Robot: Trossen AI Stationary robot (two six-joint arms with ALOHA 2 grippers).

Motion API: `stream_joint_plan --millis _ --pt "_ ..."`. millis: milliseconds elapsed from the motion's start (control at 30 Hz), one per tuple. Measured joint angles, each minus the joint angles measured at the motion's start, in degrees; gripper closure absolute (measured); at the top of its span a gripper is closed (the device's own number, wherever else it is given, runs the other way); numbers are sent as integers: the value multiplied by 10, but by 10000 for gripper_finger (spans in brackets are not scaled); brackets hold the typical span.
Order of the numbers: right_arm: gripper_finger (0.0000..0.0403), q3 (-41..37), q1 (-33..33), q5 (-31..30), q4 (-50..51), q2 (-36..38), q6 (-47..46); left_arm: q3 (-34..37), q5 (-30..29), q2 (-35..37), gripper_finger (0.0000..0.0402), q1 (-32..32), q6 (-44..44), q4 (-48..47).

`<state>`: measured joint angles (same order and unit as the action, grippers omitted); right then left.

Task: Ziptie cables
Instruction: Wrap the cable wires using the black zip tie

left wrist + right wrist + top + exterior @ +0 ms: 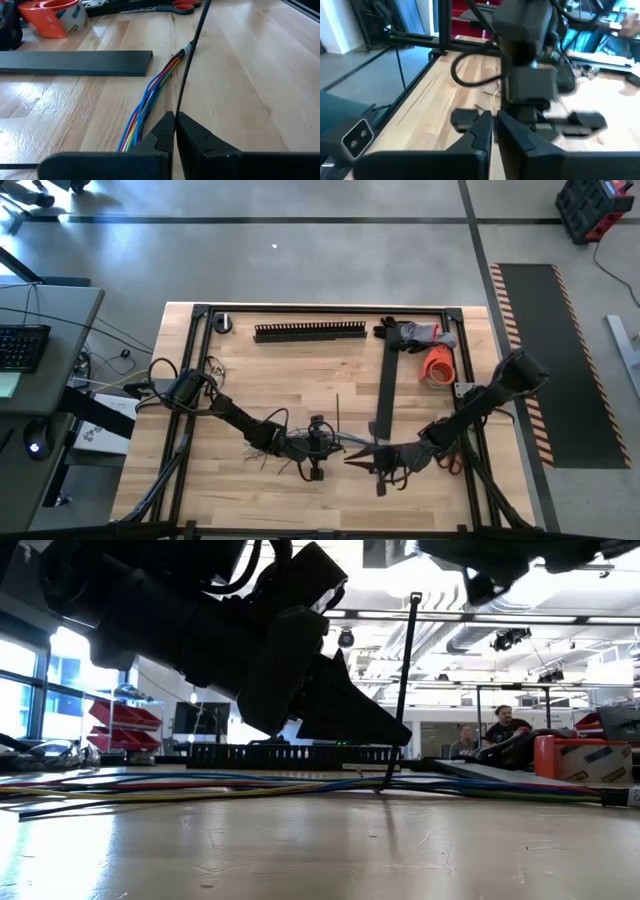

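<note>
We cannot see where the cables [150,95] end: in the left wrist view they run down behind the left gripper [175,125] and its dark body. In the low view the right gripper [300,670] is cut off by the top edge. The right wrist view is blurred, so the other arm's housing [530,75] lacks detail.

bright, even light from above on the table [300,380] in the high view, with pale glare on the floor [270,240] beyond. low view is backlit: ceiling lights [560,620] and windows [70,660] blow out, and the near arm [230,640] is a black silhouette. left wrist view is sharp, shadows soft. right wrist view is smeared by motion blur.
</note>
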<state>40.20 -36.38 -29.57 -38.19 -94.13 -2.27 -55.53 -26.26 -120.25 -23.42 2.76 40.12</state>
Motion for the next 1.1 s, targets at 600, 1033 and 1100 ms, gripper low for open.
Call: stream_joint_plan --millis 600,1033,1100 --pt "403 69 9 -77 168 -41 -63 0 6 0 401 -2 -4 7" --pt "403 69 8 -65 163 -41 -64 0 33 0 401 0 -38 62" --pt "403 69 7 -63 162 -41 -65 0 35 0 401 -2 -49 81"
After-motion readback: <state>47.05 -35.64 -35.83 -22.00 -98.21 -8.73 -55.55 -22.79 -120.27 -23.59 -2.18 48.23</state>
